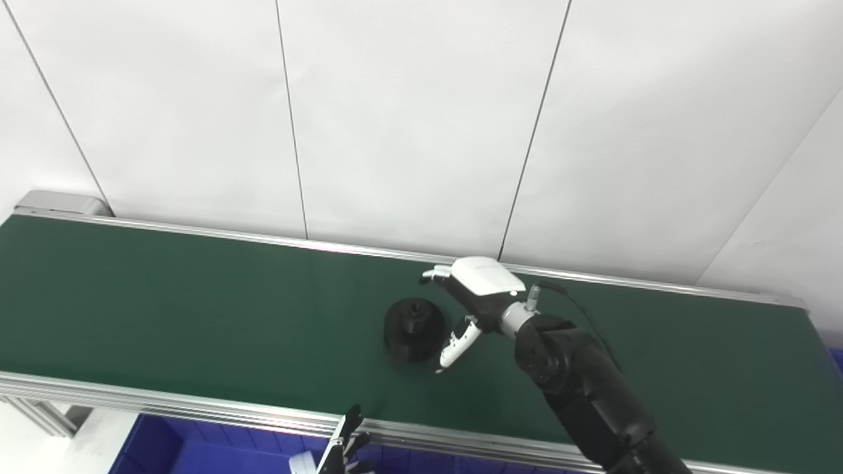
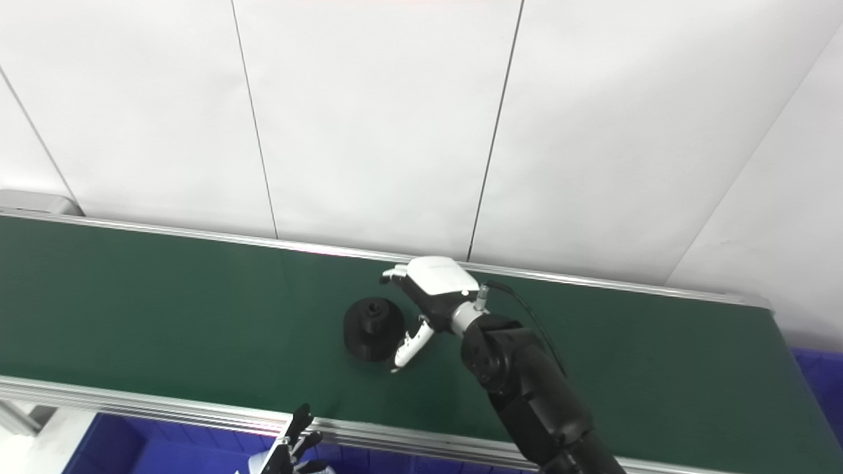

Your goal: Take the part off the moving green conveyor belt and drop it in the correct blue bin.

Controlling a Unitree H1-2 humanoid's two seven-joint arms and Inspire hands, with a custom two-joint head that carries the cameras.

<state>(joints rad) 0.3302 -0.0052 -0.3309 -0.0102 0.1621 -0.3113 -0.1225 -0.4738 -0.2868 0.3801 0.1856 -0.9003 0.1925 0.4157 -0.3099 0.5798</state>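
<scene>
1. Centrally, the black part point(image 1: 413, 328) sits on the green conveyor belt point(image 1: 164, 309), roughly mid-belt; round, wide base, narrower top with a small hole in it
2. Right hand point(image 1: 471, 303) is over the belt just to the right of the part, its arm point(image 1: 579, 388) coming in from the lower right; fingers point(image 1: 436, 272) reach out beyond the part's far side, thumb point(image 1: 460, 342) hangs down beside its near right edge; hand is spread wide and holds nothing; whether the thumb touches the part cannot be told
3. Left hand point(image 1: 342, 447) shows only at the bottom edge, below the belt's near rail point(image 1: 197, 405); a few dark fingertips point upward; too little visible to tell whether it is spread or closed
4. Blue bin point(image 1: 178, 447) lies below the near rail at lower left; another patch of blue point(image 2: 816, 375) shows at the far right end of the belt
5. White panelled wall point(image 1: 408, 118) stands behind the belt
</scene>
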